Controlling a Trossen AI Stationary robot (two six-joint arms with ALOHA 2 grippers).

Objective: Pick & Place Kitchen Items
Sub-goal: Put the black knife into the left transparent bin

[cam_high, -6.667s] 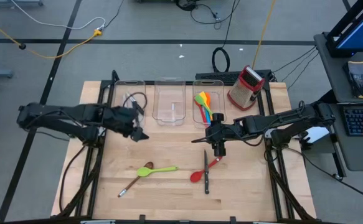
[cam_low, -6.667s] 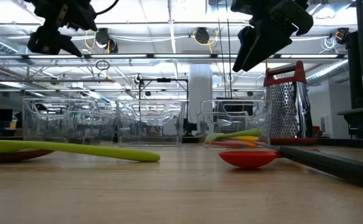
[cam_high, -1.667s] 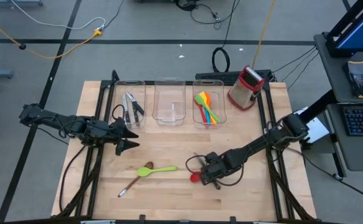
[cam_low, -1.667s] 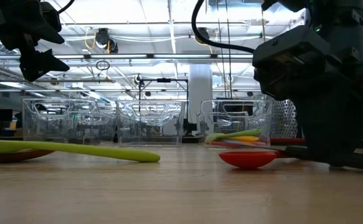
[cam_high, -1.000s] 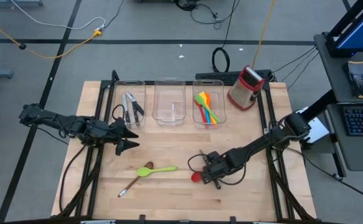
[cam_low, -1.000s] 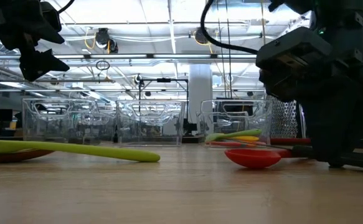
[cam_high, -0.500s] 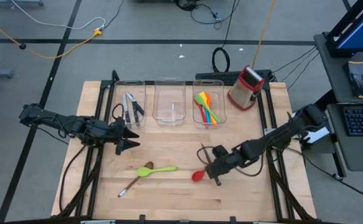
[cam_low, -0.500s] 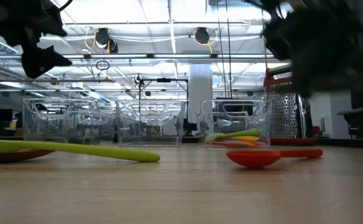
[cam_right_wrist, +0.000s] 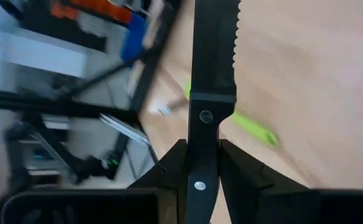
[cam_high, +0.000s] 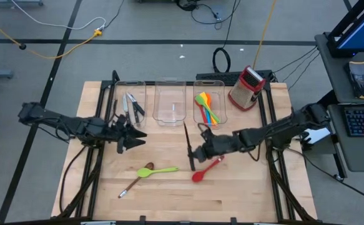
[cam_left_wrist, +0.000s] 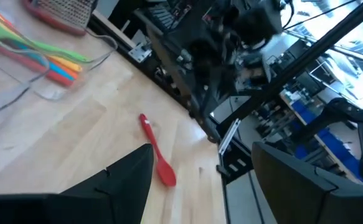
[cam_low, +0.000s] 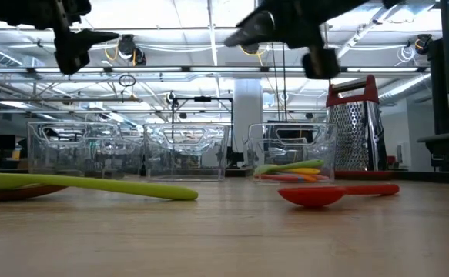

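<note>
My right gripper [cam_high: 198, 153] hangs above the middle of the table, shut on a black-handled knife [cam_high: 187, 142] with a serrated blade [cam_right_wrist: 215, 43]. On the wood just near of it lies a red spoon [cam_high: 206, 170] [cam_left_wrist: 156, 155]. A green spoon [cam_high: 160, 170] and a brown one [cam_high: 133, 182] lie to the left. My left gripper [cam_high: 133, 139] [cam_left_wrist: 206, 180] floats open over the table's left part, holding nothing. Knives lie in the left bin [cam_high: 130, 103], and coloured utensils lie in the right bin [cam_high: 208, 107]. My right gripper pinches the knife's black handle [cam_right_wrist: 201, 158] between its two fingers [cam_right_wrist: 172, 167], between the two rivets. The fingers come from the table's right, slanting slightly down, and lie across the knife. The knife is lifted clear, its blade toward the far edge.
A clear middle bin [cam_high: 170, 103] stands between the other two at the far edge. A red-and-steel grater [cam_high: 245, 87] stands at the far right. Bare wood lies between the bins and the spoons.
My right gripper has risen from the table with the knife, gone toward the far left and tipped from pointing down to a slant. The knife is now lifted clear. The red spoon stays on the wood. My left gripper has risen a little and tipped upward.
</note>
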